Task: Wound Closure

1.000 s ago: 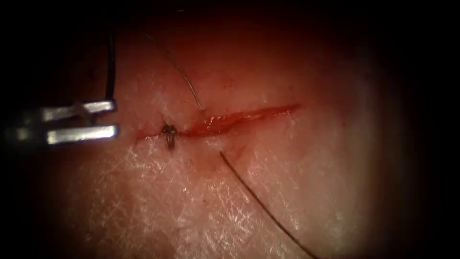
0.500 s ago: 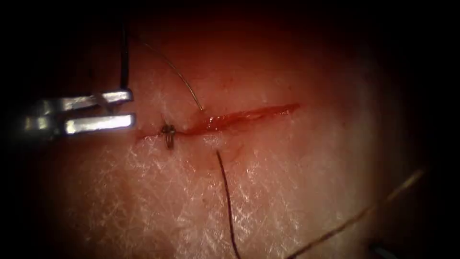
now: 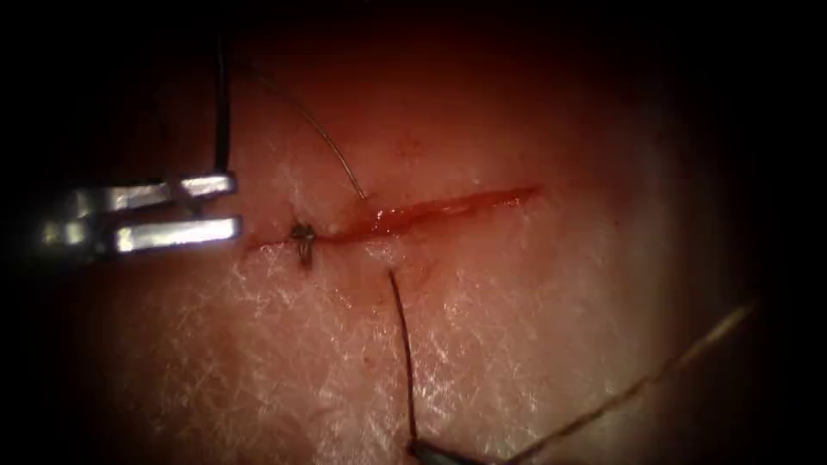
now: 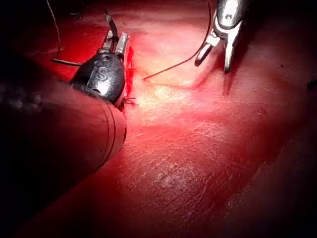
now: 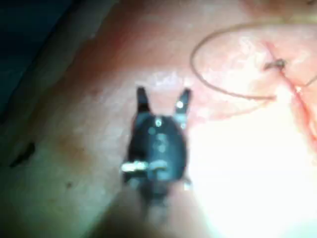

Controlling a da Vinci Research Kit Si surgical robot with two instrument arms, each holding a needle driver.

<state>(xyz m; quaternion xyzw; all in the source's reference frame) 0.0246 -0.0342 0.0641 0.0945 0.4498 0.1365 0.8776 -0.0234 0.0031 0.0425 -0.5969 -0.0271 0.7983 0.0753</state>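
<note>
Just left of the cut, the left arm's silver two-jawed end effector is pressed together on the dark curved steel needle, apparently near one end of its curve, though exactly where is hard to tell. The needle rises from the jaws, clear of the pale pork-belly tissue. At the left end of the red-edged cut sits a small dark knotted stitch. Just right of it, the thin dark suture thread enters the tissue above the cut and emerges below it, so it crosses both edges while the cut gapes further right, red fluid lying in it. A paler strand runs below and right of the cut. The right arm's dark end effector sits below the cut with jaws spread, gripping nothing. This looks like a second stitch with slack not yet taken up; drawing it snug would call for a steady pull without tearing the edges.
</note>
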